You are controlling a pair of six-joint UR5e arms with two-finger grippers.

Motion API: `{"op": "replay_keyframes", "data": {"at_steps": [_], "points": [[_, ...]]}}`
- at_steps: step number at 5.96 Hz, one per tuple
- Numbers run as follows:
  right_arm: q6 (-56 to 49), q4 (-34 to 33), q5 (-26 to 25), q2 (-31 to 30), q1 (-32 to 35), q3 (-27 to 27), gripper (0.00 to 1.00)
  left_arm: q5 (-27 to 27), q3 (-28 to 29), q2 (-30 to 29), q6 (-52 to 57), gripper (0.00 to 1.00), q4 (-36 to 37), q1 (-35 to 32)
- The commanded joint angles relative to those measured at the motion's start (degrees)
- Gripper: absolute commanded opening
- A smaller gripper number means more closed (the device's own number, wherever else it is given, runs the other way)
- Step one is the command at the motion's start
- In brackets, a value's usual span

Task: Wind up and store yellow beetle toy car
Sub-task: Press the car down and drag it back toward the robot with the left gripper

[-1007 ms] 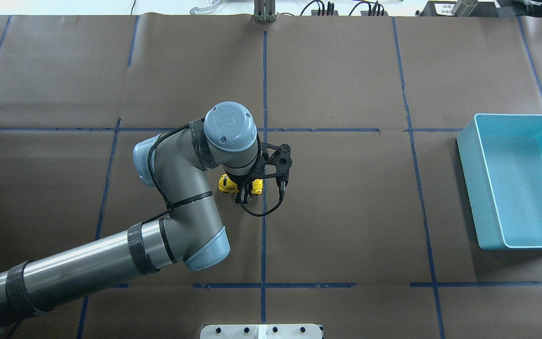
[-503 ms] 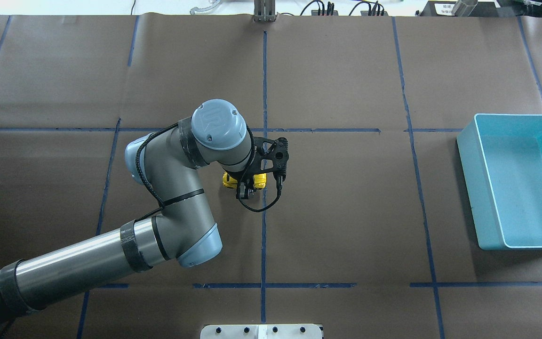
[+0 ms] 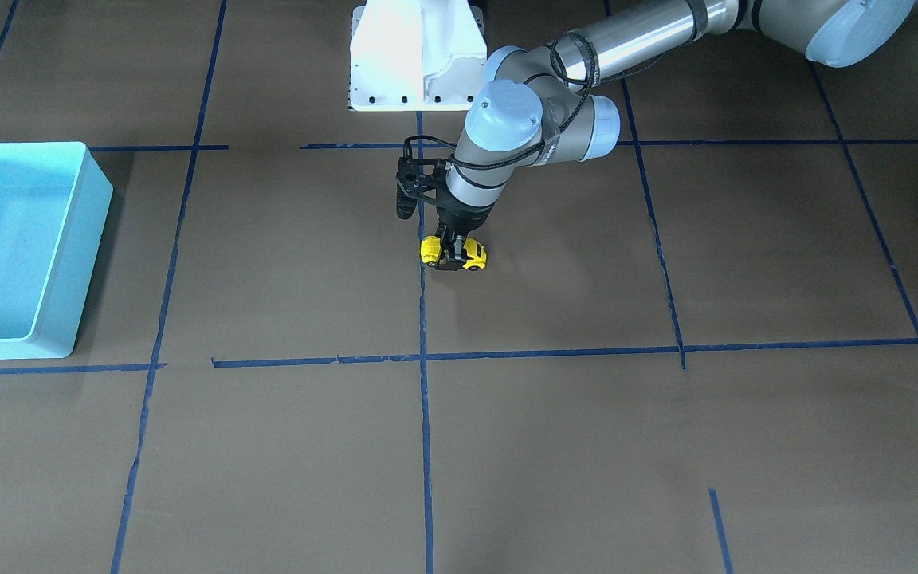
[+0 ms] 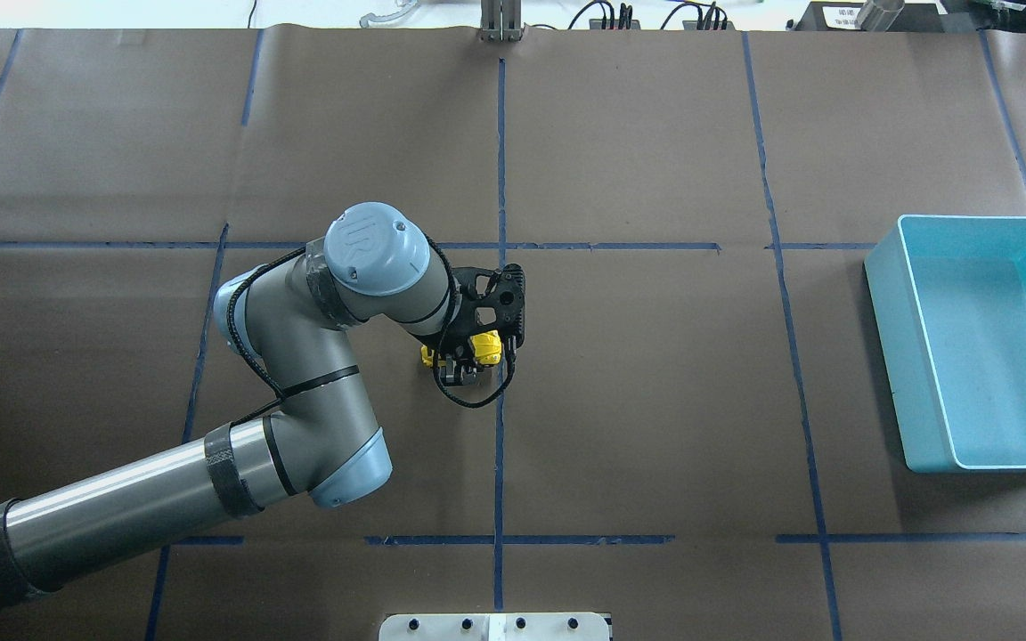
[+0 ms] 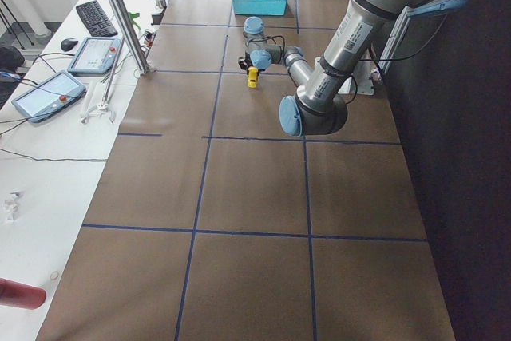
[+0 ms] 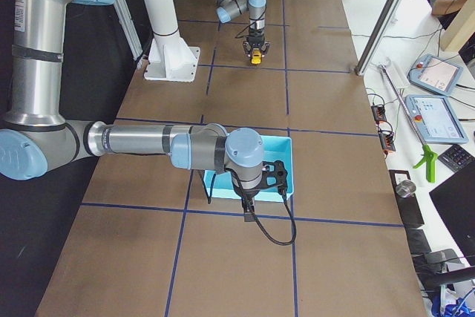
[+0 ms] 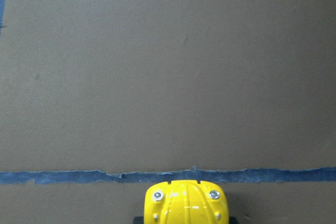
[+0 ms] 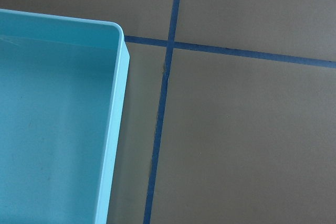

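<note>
You see, nearest from right end: right fingers (image 6: 248, 200) over table just beside teal bin (image 6: 286, 155), opening can't be told. Well beyond bin: left fingers (image 3: 449, 261) clamped across yellow beetle toy car (image 3: 429, 251) on surface (image 3: 555, 446), nose at blue tape line (image 7: 79, 176).

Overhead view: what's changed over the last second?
The left arm swung its wrist and elbow toward the view's left, and the left gripper edged that way too, still closed on the yellow beetle toy car. The car itself barely shifted, beside the blue tape line. The teal bin stayed put.
</note>
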Motion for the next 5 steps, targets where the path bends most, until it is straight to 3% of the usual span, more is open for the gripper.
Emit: {"op": "replay_keyframes", "data": {"at_steps": [1, 4, 5], "points": [[0.0, 0.0, 0.0, 0.0, 0.0, 0.1, 1.00, -0.6, 0.6, 0.1, 0.1, 0.00, -0.3, -0.1], [-0.1, 0.0, 0.2, 0.0, 0.0, 0.0, 1.00, -1.0, 0.4, 4.5, 0.0, 0.00, -7.7, -0.6], [-0.1, 0.0, 0.2, 0.0, 0.0, 0.0, 1.00, -3.5, 0.2, 6.3, 0.0, 0.00, -10.4, -1.6]]}}
